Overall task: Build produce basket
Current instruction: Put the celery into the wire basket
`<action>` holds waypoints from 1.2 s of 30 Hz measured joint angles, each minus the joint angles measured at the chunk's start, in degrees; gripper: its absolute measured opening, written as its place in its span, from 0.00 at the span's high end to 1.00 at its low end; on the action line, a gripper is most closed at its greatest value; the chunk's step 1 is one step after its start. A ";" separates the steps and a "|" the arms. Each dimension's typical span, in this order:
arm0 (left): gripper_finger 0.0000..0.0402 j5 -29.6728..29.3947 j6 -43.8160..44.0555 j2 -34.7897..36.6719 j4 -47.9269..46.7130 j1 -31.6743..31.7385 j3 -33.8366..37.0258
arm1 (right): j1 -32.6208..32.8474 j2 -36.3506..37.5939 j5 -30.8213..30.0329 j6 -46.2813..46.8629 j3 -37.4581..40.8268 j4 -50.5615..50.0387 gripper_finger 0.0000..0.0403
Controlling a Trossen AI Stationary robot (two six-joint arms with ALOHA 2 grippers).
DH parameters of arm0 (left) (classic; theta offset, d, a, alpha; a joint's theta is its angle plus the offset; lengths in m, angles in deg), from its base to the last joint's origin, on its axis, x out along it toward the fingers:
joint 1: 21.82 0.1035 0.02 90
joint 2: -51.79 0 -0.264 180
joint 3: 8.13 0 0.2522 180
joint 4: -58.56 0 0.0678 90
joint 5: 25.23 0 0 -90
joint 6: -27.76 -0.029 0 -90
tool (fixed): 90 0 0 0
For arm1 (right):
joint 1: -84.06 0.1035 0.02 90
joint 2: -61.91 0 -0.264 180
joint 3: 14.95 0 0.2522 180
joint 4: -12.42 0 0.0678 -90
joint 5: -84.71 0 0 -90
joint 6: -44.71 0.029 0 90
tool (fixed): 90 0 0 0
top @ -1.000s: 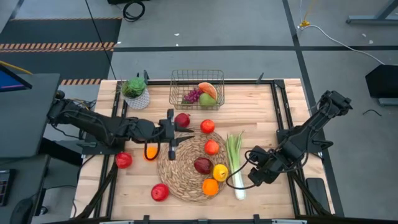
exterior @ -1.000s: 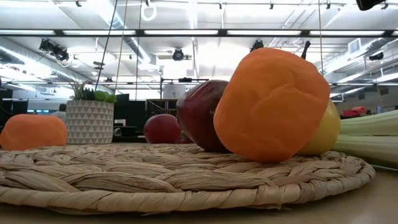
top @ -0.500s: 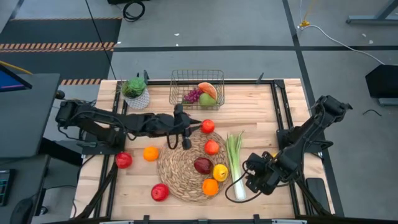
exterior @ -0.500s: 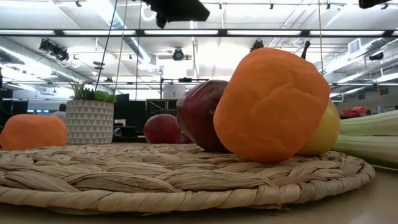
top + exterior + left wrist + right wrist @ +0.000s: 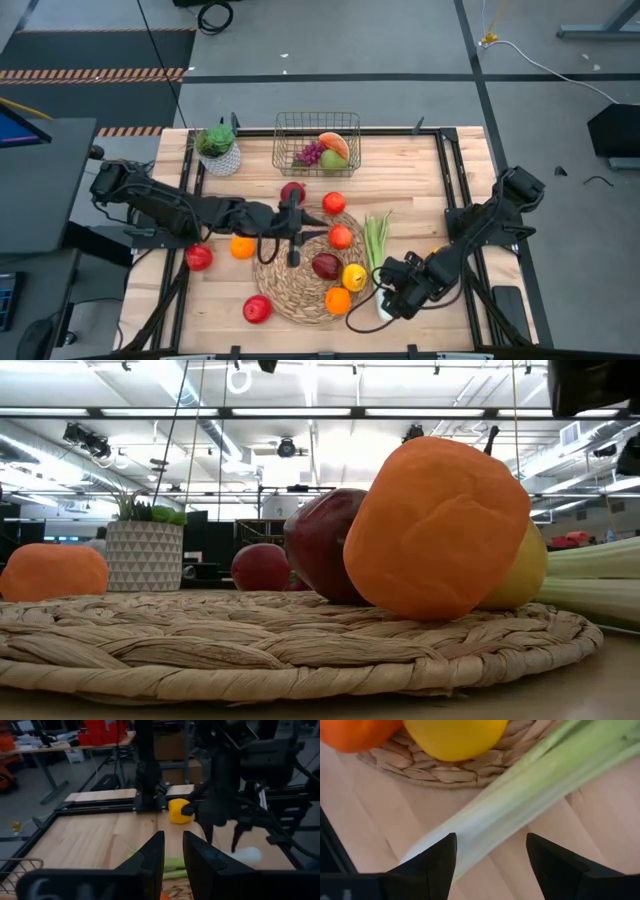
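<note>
My right gripper (image 5: 385, 300): fingers apart over leek (image 5: 520, 800) | left gripper (image 5: 293, 238): nearly closed, empty, above straw mat (image 5: 285, 285) | lemon (image 5: 455, 737), orange (image 5: 338, 300) crowd leek.

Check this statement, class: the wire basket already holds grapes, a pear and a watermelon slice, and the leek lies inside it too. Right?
One thing is wrong. The leek is not in the basket; it lies on the table beside the straw mat, with the right gripper over its white end, as the high view shows. The grapes, pear and watermelon slice are inside.
</note>
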 joint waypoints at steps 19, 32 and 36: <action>0.84 -0.12 4.15 -0.02 0.43 -0.50 0.00 | -4.56 0.04 0.65 -8.81 0.79 -1.72 0.44; 0.85 -0.83 4.07 0.00 0.43 -1.90 0.00 | -4.66 1.97 4.84 -3.83 -1.07 -27.74 0.44; 0.85 -1.26 4.04 0.00 0.43 -1.90 0.00 | -4.43 3.68 2.82 -3.84 -2.86 -26.61 0.44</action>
